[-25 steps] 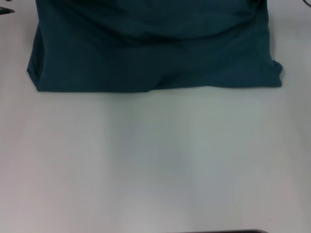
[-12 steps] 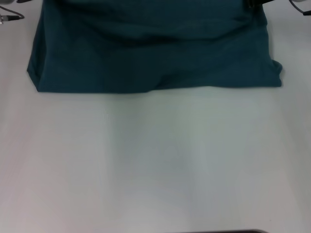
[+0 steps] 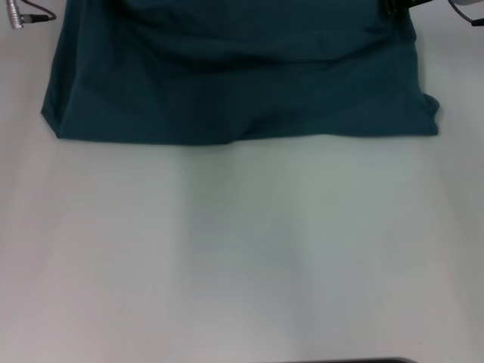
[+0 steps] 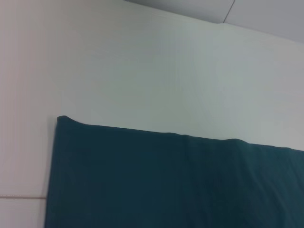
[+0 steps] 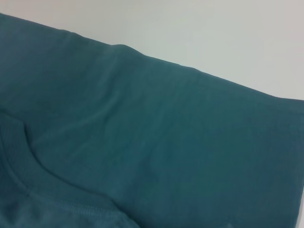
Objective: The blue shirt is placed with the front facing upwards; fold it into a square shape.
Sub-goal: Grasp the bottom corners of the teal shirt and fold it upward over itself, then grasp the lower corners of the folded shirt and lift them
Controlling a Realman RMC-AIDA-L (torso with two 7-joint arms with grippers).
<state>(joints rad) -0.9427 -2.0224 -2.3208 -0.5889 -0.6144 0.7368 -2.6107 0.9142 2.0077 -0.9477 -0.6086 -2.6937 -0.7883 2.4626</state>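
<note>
The blue shirt [image 3: 234,76] lies across the far part of the white counter [image 3: 242,249] in the head view, its near folded edge running side to side, with soft creases over the cloth and a small bulge at its right corner. Only a cable and fitting of the left hand [image 3: 19,13] show at the far left edge beside the shirt, and a dark part of the right hand [image 3: 398,6] sits at the shirt's far right edge; whether either hand's fingers are apart or together cannot be told. The right wrist view shows a ribbed collar seam [image 5: 28,166] on the cloth, and the left wrist view shows one square corner of the shirt [image 4: 61,119] lying flat on the counter.
</note>
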